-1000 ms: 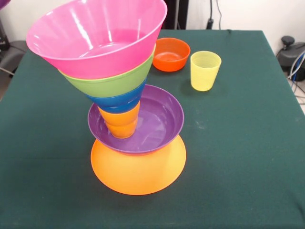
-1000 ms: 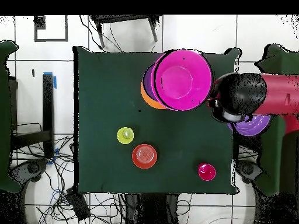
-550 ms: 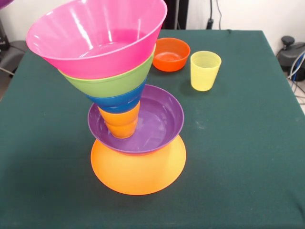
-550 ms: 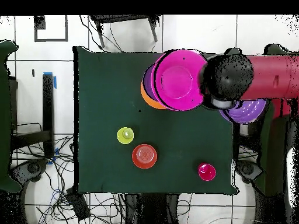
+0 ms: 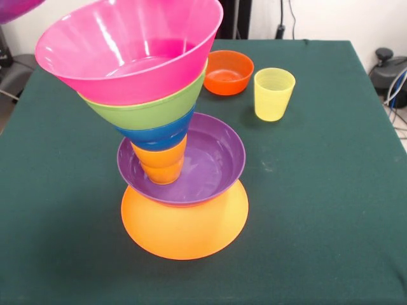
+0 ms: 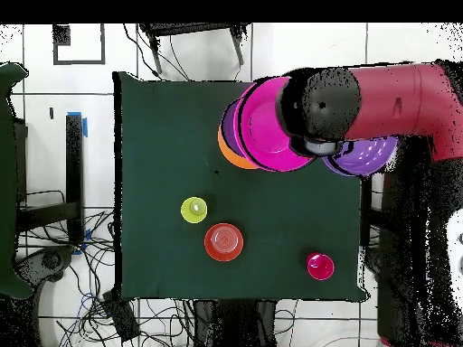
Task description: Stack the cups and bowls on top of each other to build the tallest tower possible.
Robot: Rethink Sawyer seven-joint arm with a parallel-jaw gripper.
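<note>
The tower stands on an upturned yellow-orange bowl (image 5: 184, 229), with a purple bowl (image 5: 213, 159), an orange cup (image 5: 162, 162), a blue bowl (image 5: 156, 135), a green bowl (image 5: 146, 113) and a big pink bowl (image 5: 127, 47) above it. From overhead the pink bowl (image 6: 267, 126) hides most of the stack. My gripper (image 6: 327, 146) is under the black wrist, shut on a second purple bowl (image 6: 366, 155) held in the air beside the tower's top. That bowl's edge (image 5: 16, 7) shows in the front view's top left corner.
A yellow cup (image 5: 274, 93) and a small orange-red bowl (image 5: 227, 72) stand on the green table (image 5: 331, 190) beyond the tower. A red-pink cup (image 6: 319, 266) stands near the table's corner. The red arm (image 6: 402, 86) reaches in from the right in the overhead view.
The arm has carried the purple bowl from beyond the table's edge toward the tower, and its wrist now overlaps the pink bowl's rim. The tower and the loose pieces have not moved.
</note>
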